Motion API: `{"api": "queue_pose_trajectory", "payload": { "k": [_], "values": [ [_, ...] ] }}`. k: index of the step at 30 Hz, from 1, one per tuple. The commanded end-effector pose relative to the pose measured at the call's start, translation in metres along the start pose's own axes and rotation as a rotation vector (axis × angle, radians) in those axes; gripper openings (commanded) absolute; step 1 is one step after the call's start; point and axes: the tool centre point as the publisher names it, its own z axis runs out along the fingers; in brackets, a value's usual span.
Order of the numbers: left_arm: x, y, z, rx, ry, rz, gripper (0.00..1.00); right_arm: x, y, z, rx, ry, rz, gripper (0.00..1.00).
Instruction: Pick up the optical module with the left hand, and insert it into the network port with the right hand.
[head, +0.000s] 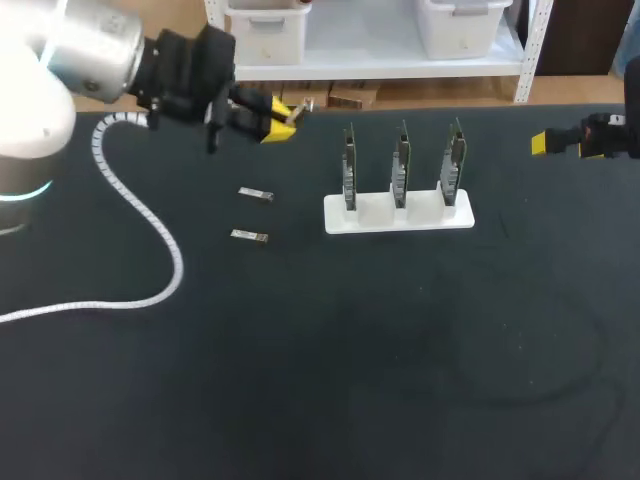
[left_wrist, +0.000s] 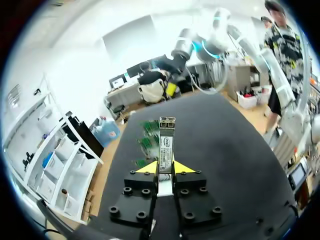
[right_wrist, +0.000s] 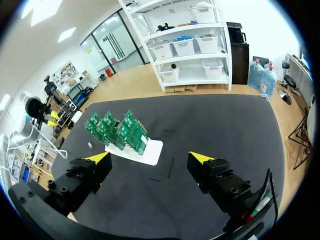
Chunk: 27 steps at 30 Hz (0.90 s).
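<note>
- Grip: left gripper (left_wrist: 165, 167) clenched on a slim silver metal optical module (left_wrist: 166, 140). The yellow tips press its two sides at the rear end, and most of its length stands out ahead of the fingers.
- Position: module held above the far left part of the black table (head: 400, 380), not resting on it.
- Long axis: in line with the fingers, free end pointing right, toward the boards and the other arm.
- Right gripper (right_wrist: 150, 157): fingers spread wide with nothing between them. It sits at the far right edge, well apart from the module. The left arm is by far the nearer, so a handover would probably call for the two to meet over the table.
- Between them: white slotted stand (head: 400, 215) bearing three upright green circuit boards (head: 401, 160), mid-table. This is likely the thing to skirt. The network port is too small to make out.
- Nearby: two spare silver modules (head: 256, 194) lying flat, left of the stand and on the near side of the left gripper, apart from each other.
- At left: white coiled cable (head: 150, 215) running from the left arm across the table.
</note>
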Motion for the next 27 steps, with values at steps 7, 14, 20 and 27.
{"api": "queue_pose_trajectory", "payload": {
  "k": [7,14,20,27],
  "values": [
    [-0.014,0.017,0.031,-0.047,-0.094,-0.042,0.0,0.001,0.001,-0.001,0.004,0.0,0.0,1.0],
    [-0.021,0.025,0.045,-0.049,-0.187,-0.075,0.0,0.001,0.001,-0.001,0.004,0.0,0.0,1.0],
    [-0.02,0.027,0.058,-0.048,-0.219,-0.102,0.0,0.001,0.001,-0.001,0.004,0.0,0.0,1.0],
    [-0.012,0.037,0.068,-0.074,-0.304,-0.142,0.0,0.001,0.001,-0.001,0.004,0.0,0.0,1.0]
  ]
}}
